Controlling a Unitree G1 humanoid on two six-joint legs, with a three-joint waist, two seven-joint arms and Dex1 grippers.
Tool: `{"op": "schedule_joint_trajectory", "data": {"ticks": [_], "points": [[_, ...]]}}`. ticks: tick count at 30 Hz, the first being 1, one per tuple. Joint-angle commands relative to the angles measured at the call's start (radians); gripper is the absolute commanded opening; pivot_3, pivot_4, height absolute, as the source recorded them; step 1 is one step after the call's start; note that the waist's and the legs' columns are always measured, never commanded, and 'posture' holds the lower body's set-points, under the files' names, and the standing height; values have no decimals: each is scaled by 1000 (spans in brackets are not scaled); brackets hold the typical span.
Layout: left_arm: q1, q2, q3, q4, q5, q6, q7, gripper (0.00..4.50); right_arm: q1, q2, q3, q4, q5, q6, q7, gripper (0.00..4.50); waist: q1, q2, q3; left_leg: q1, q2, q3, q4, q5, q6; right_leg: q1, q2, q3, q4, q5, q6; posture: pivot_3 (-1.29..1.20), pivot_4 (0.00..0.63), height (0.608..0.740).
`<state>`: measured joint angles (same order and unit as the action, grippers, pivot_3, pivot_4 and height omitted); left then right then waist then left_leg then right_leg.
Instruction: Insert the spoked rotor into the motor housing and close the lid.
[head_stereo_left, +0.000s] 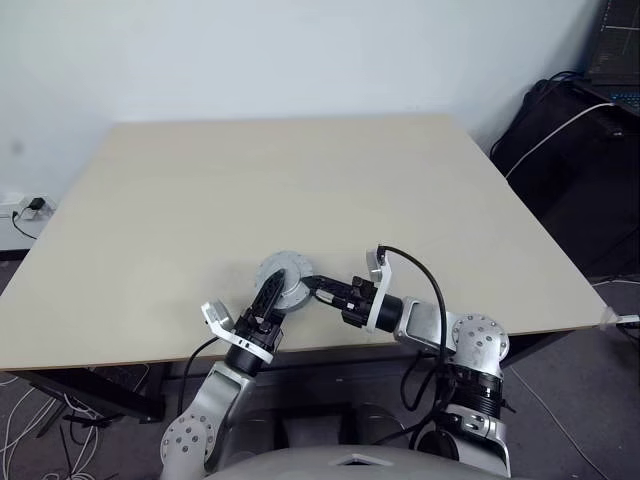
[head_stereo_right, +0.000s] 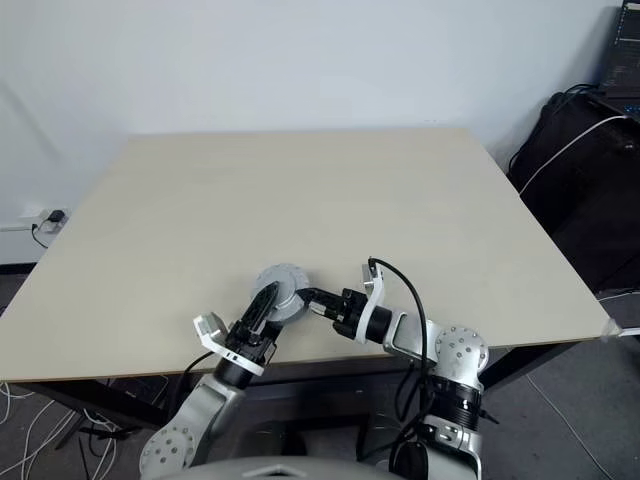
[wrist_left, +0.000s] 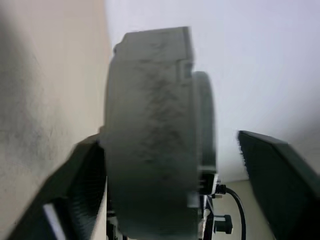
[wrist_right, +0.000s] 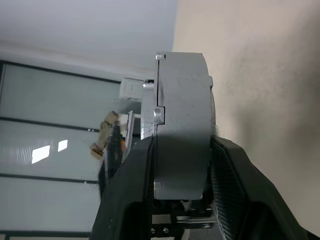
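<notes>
the motor housing (wrist_right: 181, 125), lid seated, hangs just above the surface (head_stereo_left: 300, 190) near its front edge, right gripper (head_stereo_left: 318, 290) fingers clamped across its faces. left gripper (head_stereo_left: 268, 298) fingers straddle it, gapped. rigid, smooth metal, probably heavy; grip the rim.

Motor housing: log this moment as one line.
motor housing: lid on, held above table edge | right claw: shut on motor housing | left claw: jaws around it, one finger apart
</notes>
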<state>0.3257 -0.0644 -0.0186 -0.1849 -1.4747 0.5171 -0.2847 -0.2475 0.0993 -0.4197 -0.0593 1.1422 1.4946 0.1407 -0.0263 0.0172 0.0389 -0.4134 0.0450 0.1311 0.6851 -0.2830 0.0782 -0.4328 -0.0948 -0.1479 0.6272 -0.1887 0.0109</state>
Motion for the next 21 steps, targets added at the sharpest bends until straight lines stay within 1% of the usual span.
{"op": "schedule_joint_trajectory", "data": {"ticks": [1, 2, 3, 6, 8, 9, 14, 16, 19, 21], "points": [[12, -143, -48, -11, -15, -7, -19, 2635, -3, 3, 5, -45, 62, -19, 8, 1295, 0, 0, 0, 0, 0, 0, 0, 0, 0, 0, 0, 0, 0, 0, 0, 0, 0, 740], [12, -142, -49, -12, -15, -8, -18, 2313, -1, 1, 10, -48, 62, -23, 4, 1295, 0, 0, 0, 0, 0, 0, 0, 0, 0, 0, 0, 0, 0, 0, 0, 0, 0, 740], [11, -141, -49, -13, -17, -10, -18, 2086, 2, -4, 22, -58, 53, -34, 5, 1295, 0, 0, 0, 0, 0, 0, 0, 0, 0, 0, 0, 0, 0, 0, 0, 0, 0, 740], [9, -138, -50, -15, -20, -13, -16, 2086, 14, -23, 66, -93, 16, -82, 13, 1295, 0, 0, 0, 0, 0, 0, 0, 0, 0, 0, 0, 0, 0, 0, 0, 0, 0, 740], [8, -137, -51, -17, -19, -16, -15, 2086, 20, -33, 87, -103, -4, -116, 19, 2013, 0, 0, 0, 0, 0, 0, 0, 0, 0, 0, 0, 0, 0, 0, 0, 0, 0, 740], [8, -137, -51, -18, -19, -18, -14, 2086, 22, -40, 97, -105, -8, -128, 24, 2254, 0, 0, 0, 1, 0, 0, 0, 0, 0, 0, 0, 0, 0, 0, 0, 0, 0, 740], [6, -139, -46, -25, -9, -39, -12, 2086, 25, -82, 139, -115, -39, -183, 36, 3898, 0, 0, 0, 0, 0, 0, 0, 0, 0, 1, 0, 0, 0, 0, 0, 0, 0, 740], [2, -137, -34, -33, 6, -61, -10, 2086, 31, -126, 185, -140, -89, -215, 45, 4500, 0, 0, 0, 1, 0, 0, 0, 0, 0, 1, 0, 0, 0, 0, 0, 0, 0, 740], [-20, -125, -5, -40, 32, -102, 3, 2086, 55, -240, 318, -208, -236, -312, 90, 4500, 2, 0, 0, 0, 0, 0, 0, 0, 0, 1, 0, 0, 0, 0, 0, 0, 0, 740], [-43, -116, 12, -37, 52, -130, 16, 2086, 78, -321, 425, -251, -358, -420, 131, 4500, 3, -1, 0, 1, 0, 0, 1, 0, 0, 1, 0, 0, -1, 0, 0, 0, 0, 740]]}}
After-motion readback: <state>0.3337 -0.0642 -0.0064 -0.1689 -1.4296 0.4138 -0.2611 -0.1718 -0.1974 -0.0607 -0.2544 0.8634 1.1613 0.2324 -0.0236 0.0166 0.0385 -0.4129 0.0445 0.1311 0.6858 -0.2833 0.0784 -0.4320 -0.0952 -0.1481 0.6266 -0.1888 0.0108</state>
